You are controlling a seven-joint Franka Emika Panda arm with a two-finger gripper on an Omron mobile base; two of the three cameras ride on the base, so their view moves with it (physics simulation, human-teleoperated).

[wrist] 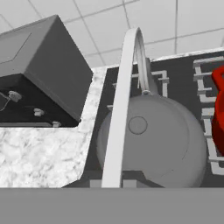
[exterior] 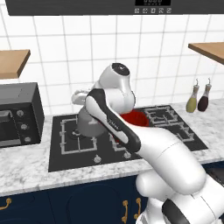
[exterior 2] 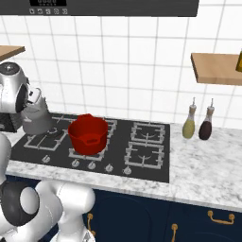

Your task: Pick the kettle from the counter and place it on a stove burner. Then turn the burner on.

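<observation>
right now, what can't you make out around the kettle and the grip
- Left base view: the arm covers the kettle's right side and handle.
- Hand view: fingertips show at the bottom edge, either side of the handle, but whether they touch it is unclear.
- Right base view: whether the kettle touches the grate is unclear.

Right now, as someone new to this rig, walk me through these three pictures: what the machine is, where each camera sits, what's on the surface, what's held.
This is a rendered kitchen with a white robot arm on a mobile base. Two pictures come from cameras on that base, behind the arm to its left and right. The third looks along the hand.

On the black cooktop stand a red pot and a grey kettle, the kettle over the left burner grate. A dark oven and two bottles stand on the marbled counter.

The gripper is near the kettle's handle, holding nothing.
</observation>
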